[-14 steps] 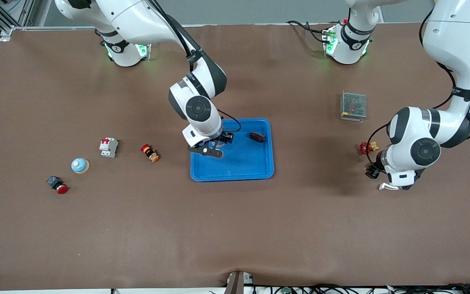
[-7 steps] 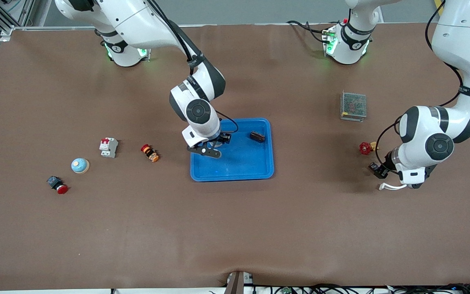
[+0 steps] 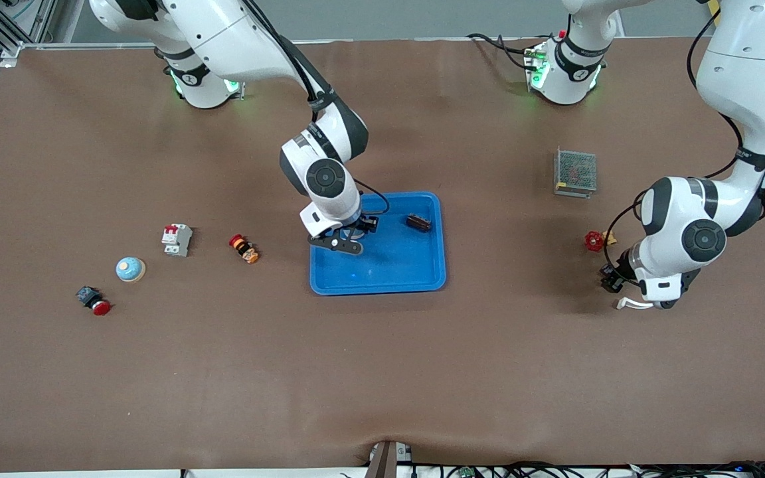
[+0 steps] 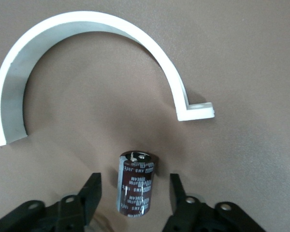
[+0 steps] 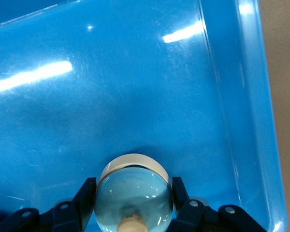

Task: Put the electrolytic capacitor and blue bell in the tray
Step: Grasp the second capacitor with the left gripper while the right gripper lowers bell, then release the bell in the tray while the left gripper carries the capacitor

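**Now both grippers at their parts**

The right gripper [image 5: 133, 203] is over the tray [image 3: 416, 269], fingers closed on the blue bell [image 5: 134, 195]. The left gripper [image 4: 134, 198] is low over the table; its fingers stand apart around the electrolytic capacitor [image 4: 137, 182] lying on its side, not touching it, with the white curved clamp [image 4: 87, 29] at 12 o'clock from it.
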